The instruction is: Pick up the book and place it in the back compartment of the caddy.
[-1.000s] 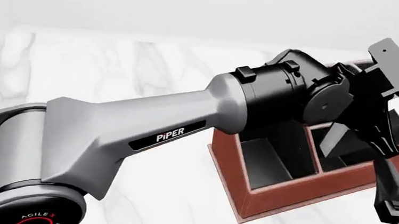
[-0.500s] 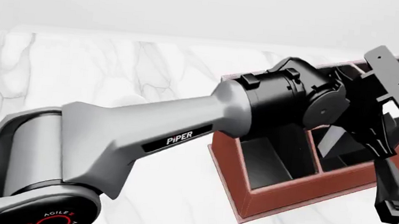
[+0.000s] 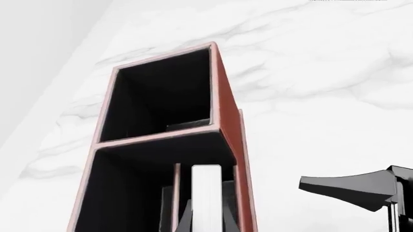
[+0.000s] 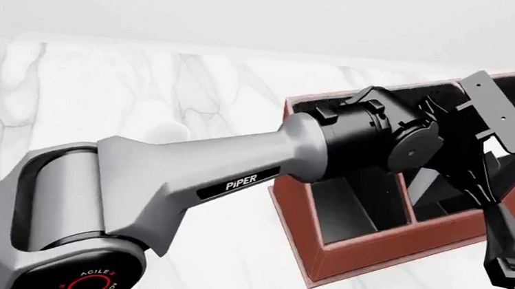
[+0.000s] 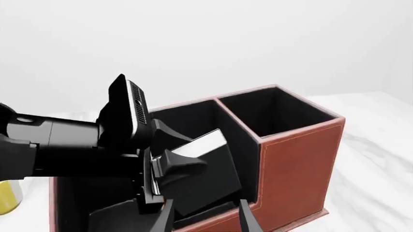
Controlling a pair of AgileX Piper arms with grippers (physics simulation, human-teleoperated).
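Note:
The reddish-brown caddy (image 4: 369, 253) stands at the right of the table; it also shows in the left wrist view (image 3: 226, 111) and the right wrist view (image 5: 297, 164). My left gripper (image 5: 169, 166) is shut on the black book (image 5: 210, 166) and holds it tilted, down inside the caddy's middle section. In the left wrist view the book's white page edge (image 3: 206, 193) sits beside the short divider (image 3: 175, 188). Which half it is in I cannot tell. In the front view the book (image 4: 427, 182) is mostly hidden behind the wrist. My right gripper (image 4: 510, 264) is open and empty beside the caddy's near right corner.
The yellow mug (image 5: 7, 195) shows at the edge of the right wrist view, to the left of the caddy. My left arm (image 4: 237, 170) crosses the middle of the front view and hides much of the table. White marble table (image 4: 105, 84) lies to the left.
My left arm has reached further forward and lowered the book deeper into the caddy. The right gripper has barely moved.

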